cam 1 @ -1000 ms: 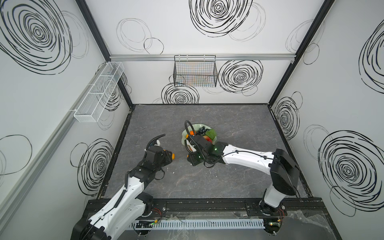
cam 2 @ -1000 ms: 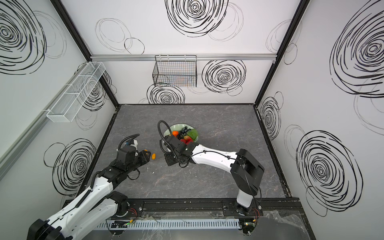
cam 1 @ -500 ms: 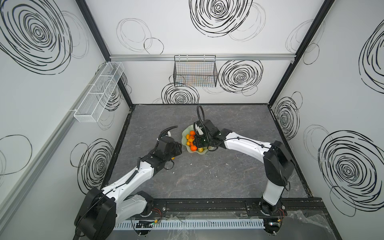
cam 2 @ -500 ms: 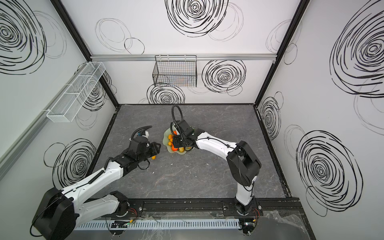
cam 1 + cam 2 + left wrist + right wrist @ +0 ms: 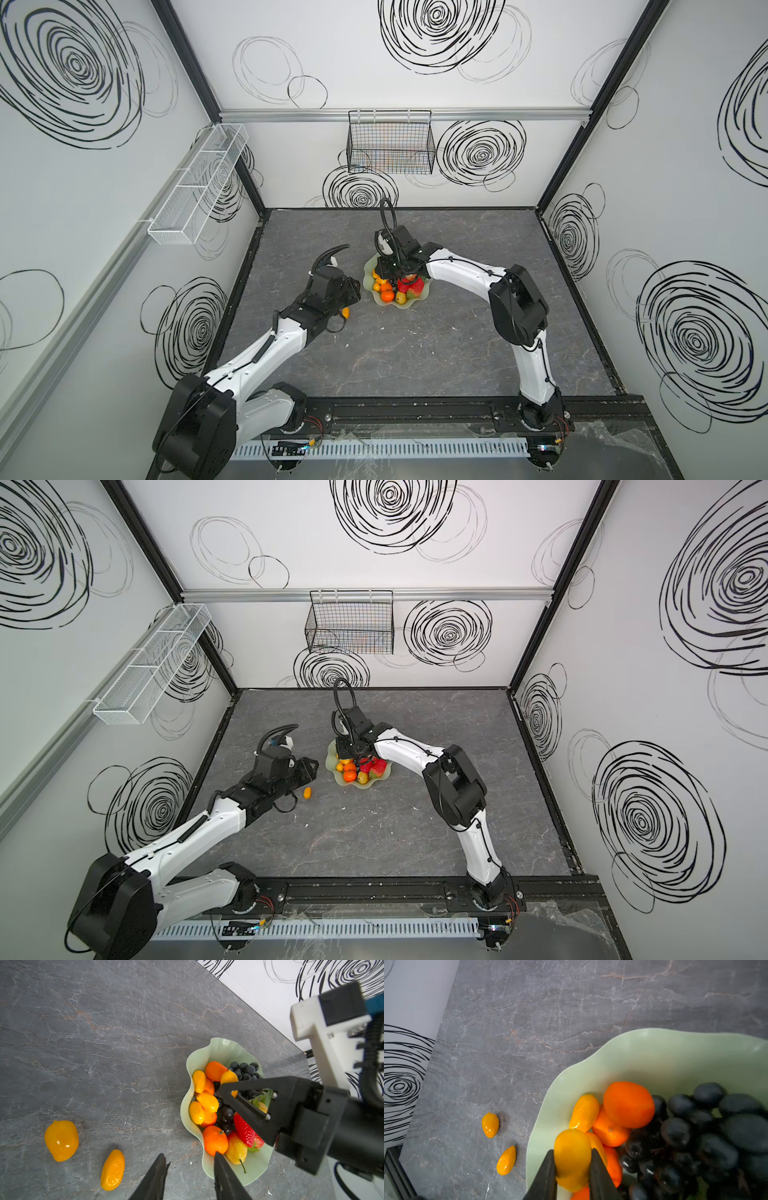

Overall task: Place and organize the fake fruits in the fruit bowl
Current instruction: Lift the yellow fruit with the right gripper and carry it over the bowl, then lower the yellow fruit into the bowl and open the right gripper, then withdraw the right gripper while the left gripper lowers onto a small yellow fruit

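Fake fruits (image 5: 387,296) fill much of the fruit bowl (image 5: 367,277), a pale green dish with a wavy rim. In both top views it sits on the grey counter (image 5: 415,353) near the middle, between the two arms. The left wrist view shows the pile: round tangerines (image 5: 215,1140), a dark grape bunch (image 5: 246,1070), red strawberries (image 5: 244,1130), a pale yellow fruit with a thin stalk (image 5: 235,1150), and small oval fruits along the rim side.

The right gripper (image 5: 572,1152) hangs over the bowl and is clamped on a kumquat (image 5: 571,1164), with one black finger on each side of it. I cannot tell whether that kumquat touches the fruits under it.

The left gripper (image 5: 190,1155) is raised above the counter, to the left of the bowl's left rim. Its jaws stand moderately apart with nothing between them. One fingertip lines up with the rim in the wrist view, but contact cannot be told.

Two loose kumquats (image 5: 61,1140) lie on the counter outside the bowl, on the left arm's side, apart from each other and from the rim. In a top view one of them shows just beside the left gripper (image 5: 307,792).

A black wire basket (image 5: 390,145) hangs on the rear wall and a white mesh basket (image 5: 197,187) on the left wall, both well apart from the fruit.
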Available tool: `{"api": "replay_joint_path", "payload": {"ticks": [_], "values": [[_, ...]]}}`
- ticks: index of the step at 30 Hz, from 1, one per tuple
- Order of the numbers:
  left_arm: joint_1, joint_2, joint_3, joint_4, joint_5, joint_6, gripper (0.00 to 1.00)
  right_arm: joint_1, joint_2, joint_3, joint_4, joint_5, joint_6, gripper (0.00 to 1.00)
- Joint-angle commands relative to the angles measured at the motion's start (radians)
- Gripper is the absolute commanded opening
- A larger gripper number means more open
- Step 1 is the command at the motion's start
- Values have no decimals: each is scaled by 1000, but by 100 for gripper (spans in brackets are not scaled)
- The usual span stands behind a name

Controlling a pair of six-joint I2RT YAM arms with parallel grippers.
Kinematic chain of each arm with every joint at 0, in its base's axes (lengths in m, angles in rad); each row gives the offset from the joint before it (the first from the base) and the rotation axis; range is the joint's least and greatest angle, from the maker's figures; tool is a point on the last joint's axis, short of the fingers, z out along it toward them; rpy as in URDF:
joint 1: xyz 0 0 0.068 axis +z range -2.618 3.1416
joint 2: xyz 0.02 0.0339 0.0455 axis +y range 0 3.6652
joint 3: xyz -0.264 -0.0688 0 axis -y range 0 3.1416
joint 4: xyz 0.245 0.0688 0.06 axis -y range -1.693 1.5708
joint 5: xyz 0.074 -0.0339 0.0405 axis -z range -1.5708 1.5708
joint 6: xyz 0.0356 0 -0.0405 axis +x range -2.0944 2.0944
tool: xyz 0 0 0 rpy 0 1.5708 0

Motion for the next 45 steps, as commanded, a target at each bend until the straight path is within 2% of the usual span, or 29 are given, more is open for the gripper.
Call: {"api": "replay_joint_path", "payload": {"ticks": [1, 16, 23, 27, 31, 37, 39, 45], "values": [[7, 16, 33, 11, 20, 18, 42, -4, 48, 61, -47, 27, -8, 26], [12, 17, 28, -14, 15, 25, 47, -6, 67, 99, -66, 29, -13, 41], [12, -18, 37, -79, -60, 56, 47, -6, -10, 84, -67, 21, -28, 45], [10, -91, 16, -130, -171, 72, 47, 3, -126, 0, -20, 21, -46, 47], [11, -129, 10, -178, -207, 91, 48, 33, -257, -140, 39, 32, -53, 49], [5, -103, 2, -205, -172, 119, 47, 76, -469, -399, 150, 53, -20, 54], [6, -91, -6, -193, -161, 123, 46, 85, -531, -473, 182, 63, 6, 51], [21, -32, -16, -162, -155, 151, 46, 138, -665, -592, 133, 150, 2, 59]]}}
